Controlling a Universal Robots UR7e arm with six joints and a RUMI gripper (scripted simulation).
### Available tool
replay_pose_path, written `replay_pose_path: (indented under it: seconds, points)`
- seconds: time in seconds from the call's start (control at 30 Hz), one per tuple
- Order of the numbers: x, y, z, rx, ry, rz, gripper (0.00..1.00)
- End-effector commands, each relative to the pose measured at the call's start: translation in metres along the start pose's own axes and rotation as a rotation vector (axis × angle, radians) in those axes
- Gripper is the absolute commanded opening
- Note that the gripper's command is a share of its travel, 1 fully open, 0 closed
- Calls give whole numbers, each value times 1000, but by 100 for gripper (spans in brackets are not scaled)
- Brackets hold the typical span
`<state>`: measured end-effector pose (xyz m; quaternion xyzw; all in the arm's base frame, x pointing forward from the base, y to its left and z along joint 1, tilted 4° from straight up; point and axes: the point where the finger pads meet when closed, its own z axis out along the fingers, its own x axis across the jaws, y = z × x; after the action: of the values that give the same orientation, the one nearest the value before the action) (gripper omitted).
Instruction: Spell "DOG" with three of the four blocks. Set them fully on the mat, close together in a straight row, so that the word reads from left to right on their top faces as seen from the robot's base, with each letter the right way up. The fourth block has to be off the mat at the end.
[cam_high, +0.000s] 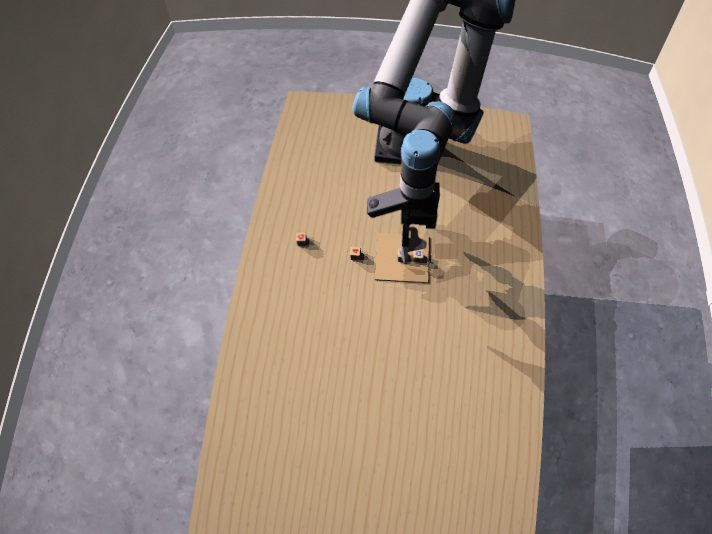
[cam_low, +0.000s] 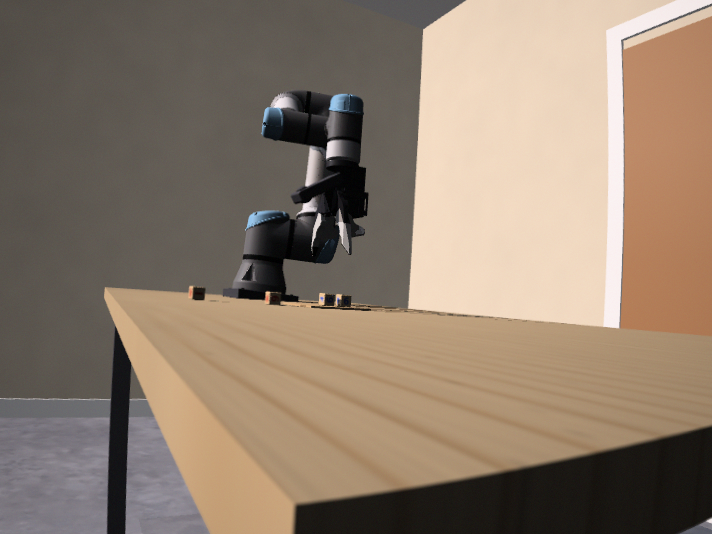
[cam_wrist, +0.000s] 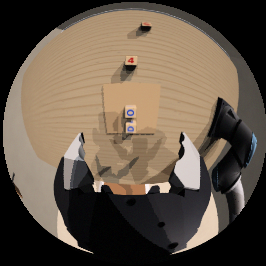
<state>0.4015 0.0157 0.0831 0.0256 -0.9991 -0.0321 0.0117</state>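
Letter blocks for DOG: two on the square mat (cam_high: 388, 270) (cam_low: 310, 305) (cam_wrist: 112, 100), one well away on the wooden table (cam_high: 345, 402) (cam_low: 402, 390) (cam_wrist: 60, 90).

D block (cam_high: 418, 253) (cam_low: 343, 300) (cam_wrist: 130, 128): on the mat near the edge at the robot's left, with a blue letter on top. O block (cam_low: 326, 299) (cam_wrist: 130, 111): just beside, on the robot's right of the D block, likewise blue-lettered and on the mat. Partly hidden by a finger in the top view. Together, in a short straight row, with D and then O in left-to-right order from the base (cam_high: 379, 157) (cam_low: 230, 293). Contact between the two: impossible to tell. Exact rotation of the letters: too small to judge.

4 block (cam_high: 356, 252) (cam_low: 272, 298) (cam_wrist: 131, 62): on bare wood, off the mat, near the edge at the robot's right. Red figure on the top face.

G block (cam_high: 301, 237) (cam_low: 196, 293) (cam_wrist: 145, 25): farthest out to the robot's right, also on the wood, well apart from both the mat and the 4 block. Red marking on top, small and foreshortened in the wrist view.

Two-jaw gripper (cam_high: 405, 247) (cam_low: 331, 254) (cam_wrist: 131, 133): released, with fingers spread wide and nothing between. Suspended above the table, pointing downward, apart from all four blocks. Still to be placed on the mat: the G block.
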Motion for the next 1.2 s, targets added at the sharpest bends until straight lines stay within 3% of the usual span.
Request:
replay_pose_path:
  seconds: [0.0, 1.17]
  points:
    - [-2, -1, -3, 2, -5, -1, 100]
    - [-8, -12, -2, 3, -4, -178, 100]
